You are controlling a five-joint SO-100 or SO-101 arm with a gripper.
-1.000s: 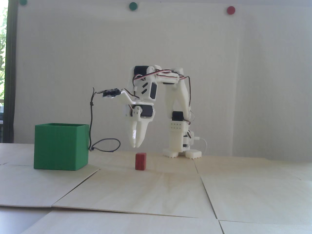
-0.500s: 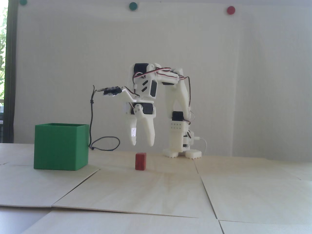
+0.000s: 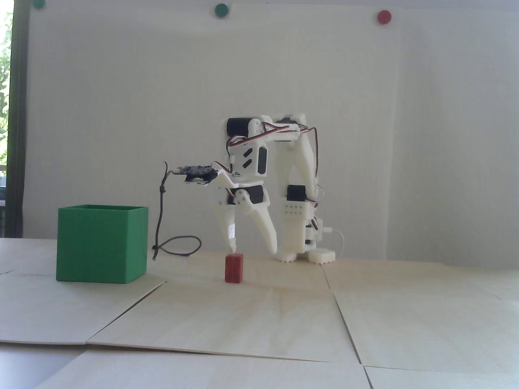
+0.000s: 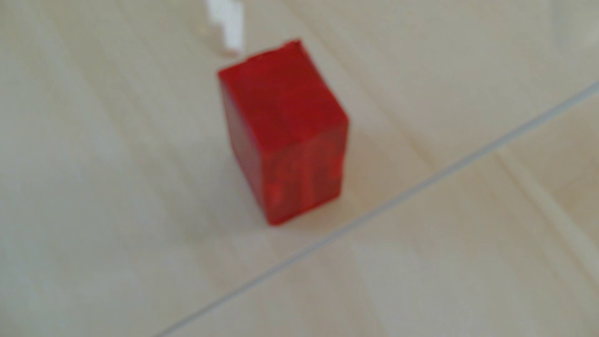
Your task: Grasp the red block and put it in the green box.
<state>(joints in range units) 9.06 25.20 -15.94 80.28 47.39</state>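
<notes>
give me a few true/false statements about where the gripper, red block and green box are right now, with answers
1. The gripper is open. True.
2. The red block is held off the table. False: it stands upright on the table, ungrasped.
3. In the fixed view, the green box stands left of the block. True.
4. The block is inside the box. False: it stands apart from it.
5. The wrist view shows the block lying flat. False: it stands on end.
</notes>
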